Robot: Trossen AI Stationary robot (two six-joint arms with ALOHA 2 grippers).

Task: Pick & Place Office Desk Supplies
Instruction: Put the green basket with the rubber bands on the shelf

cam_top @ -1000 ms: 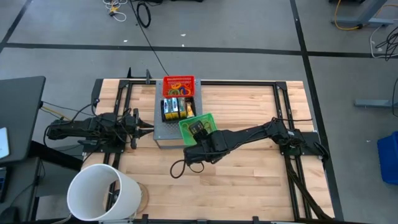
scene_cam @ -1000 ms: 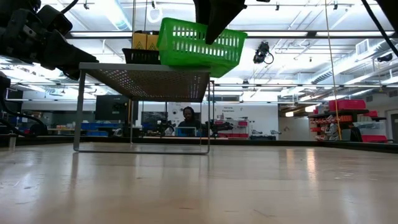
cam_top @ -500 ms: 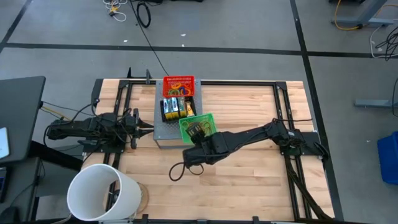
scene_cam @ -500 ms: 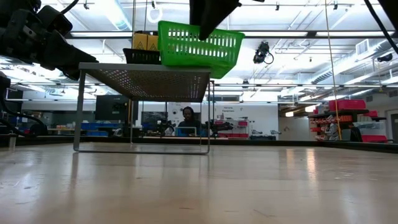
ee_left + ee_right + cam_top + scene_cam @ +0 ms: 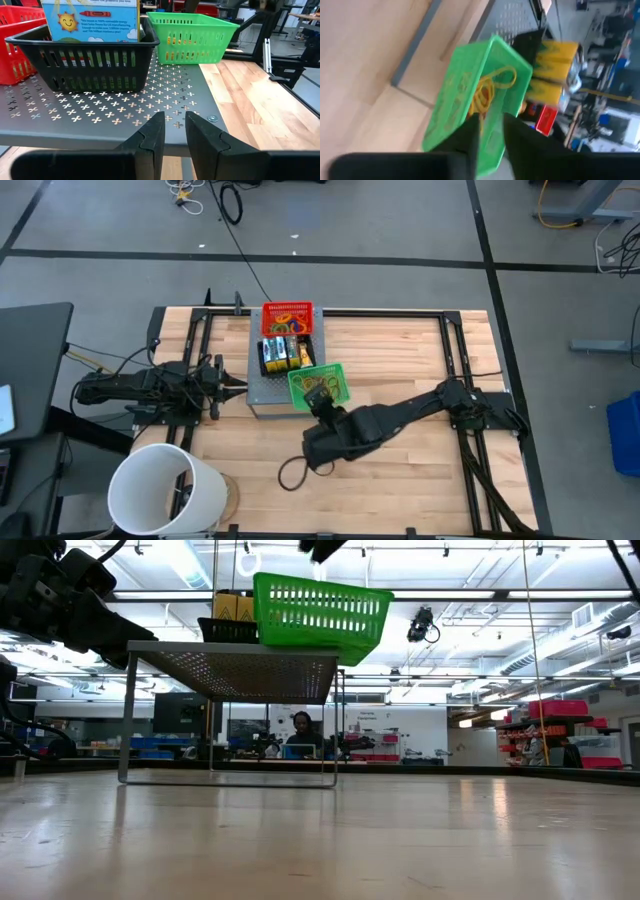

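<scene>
The near and right stretches of the wooden table [image 5: 400,470] lie open. A perforated grey stand [image 5: 262,392] carrying baskets blocks the far middle, and a white bucket [image 5: 165,490] fills the near-left corner.

Wooden table [image 5: 400,470] bears a perforated stand [image 5: 262,392] (grey) and bucket [image 5: 160,490].

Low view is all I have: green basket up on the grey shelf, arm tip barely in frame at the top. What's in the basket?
Observer: Orange and yellow rubber bands lie in the green basket.
Operator: Right gripper on it?
Observer: No. The right gripper is beside the basket, clear of it, holding nothing.
Operator: What's behind the green one?
Observer: A black basket with crayon boxes standing in it, then a red basket with more bands.
</scene>
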